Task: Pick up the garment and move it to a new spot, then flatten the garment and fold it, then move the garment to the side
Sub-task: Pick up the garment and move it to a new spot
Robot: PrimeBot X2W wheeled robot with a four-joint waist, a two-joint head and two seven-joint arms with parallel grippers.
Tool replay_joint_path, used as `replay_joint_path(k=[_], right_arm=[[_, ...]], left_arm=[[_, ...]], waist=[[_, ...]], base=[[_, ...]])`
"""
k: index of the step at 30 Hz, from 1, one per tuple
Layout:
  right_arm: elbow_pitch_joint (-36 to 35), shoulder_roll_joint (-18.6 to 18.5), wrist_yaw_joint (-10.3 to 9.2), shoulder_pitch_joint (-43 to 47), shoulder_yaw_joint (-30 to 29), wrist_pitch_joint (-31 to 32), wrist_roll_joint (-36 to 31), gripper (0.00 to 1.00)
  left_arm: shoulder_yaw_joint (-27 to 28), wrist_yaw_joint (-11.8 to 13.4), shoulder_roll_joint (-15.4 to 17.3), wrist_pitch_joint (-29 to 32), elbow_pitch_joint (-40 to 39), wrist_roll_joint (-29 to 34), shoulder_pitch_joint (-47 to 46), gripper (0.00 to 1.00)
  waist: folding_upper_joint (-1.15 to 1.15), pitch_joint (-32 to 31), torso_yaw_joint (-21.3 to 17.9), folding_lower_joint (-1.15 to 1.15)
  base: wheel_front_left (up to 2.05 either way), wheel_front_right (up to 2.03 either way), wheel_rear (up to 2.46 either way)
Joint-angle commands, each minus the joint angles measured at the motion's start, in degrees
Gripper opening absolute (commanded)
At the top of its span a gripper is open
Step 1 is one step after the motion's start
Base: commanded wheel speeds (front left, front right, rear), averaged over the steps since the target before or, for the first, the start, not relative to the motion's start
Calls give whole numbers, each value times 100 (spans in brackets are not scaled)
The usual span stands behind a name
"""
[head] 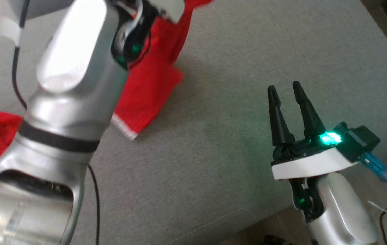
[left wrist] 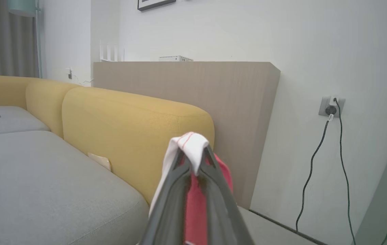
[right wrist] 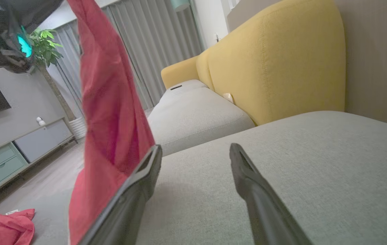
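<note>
At the tips, the left fingers (left wrist: pixel 181 170) are pressed together, pinching the white hem of the red garment (head: pixel 149 85), which dangles twisted over the grey sofa seat (head: pixel 231 153). Thin bite: a swing could slip it free, or it lands bunched. Meanwhile right fingers (head: pixel 308 112) spread wide, empty, well apart, no help.

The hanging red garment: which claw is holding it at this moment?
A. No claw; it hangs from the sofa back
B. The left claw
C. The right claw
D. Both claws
B: the left claw is shut on the white-trimmed edge of the red garment, which hangs down from it, while the right claw stands open and empty over the grey cushion.
</note>
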Motion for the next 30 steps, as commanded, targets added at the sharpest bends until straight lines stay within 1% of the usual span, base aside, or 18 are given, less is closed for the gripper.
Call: replay_joint_path(k=[1,2,4,9,13,16,21,24,27,28,30], right_arm=[[-218,-23,-4,-210,140,-61,49,100],[-217,-23,-4,-219,139,-61,60,100],[-214,-23,-4,-235,123,-61,78,100],[-220,-23,-4,-244,-10,-61,32,100],[-187,-23,-4,-213,-191,-61,-164,100],[-168,-23,-4,-176,-349,-61,-330,100],[-163,-23,-4,-38,-628,-61,-594,100],[-170,-23,-4,81,-783,-61,-722,100],[-183,-23,-4,207,-899,-61,-822,100],[-183,-23,-4,207,-899,-61,-822,100],[-200,-23,-4,290,-968,-61,-869,100]], left_arm=[[148,35,100,-122,-15,-15,-323,40],[90,12,86,-172,131,-61,-347,100],[-72,-59,70,-261,359,-109,-368,100],[-169,-42,61,-627,773,-175,-303,100],[-187,-107,172,-863,920,-153,-152,100],[-166,-140,355,-1019,865,-109,100,100],[-10,-78,731,-1146,436,-4,917,100],[183,41,939,-1156,-128,134,1635,100],[433,138,1068,-1157,-771,260,2504,100],[433,138,1068,-1157,-771,260,2504,100],[597,181,1121,-1158,-1161,363,3077,100]], waist=[[0,126,-127,0],[0,135,-136,0],[0,148,-133,0],[0,120,68,0],[0,7,411,0],[0,-111,705,0],[0,-385,1210,0],[0,-552,1472,0],[0,-697,1682,0],[0,-697,1682,0],[0,-778,1796,0]], base=[[0,0,0],[0,0,0],[0,0,0],[0,0,0],[0,0,0],[0,0,0],[0,0,0],[0,0,0],[0,0,0],[0,0,0],[0,0,0]])
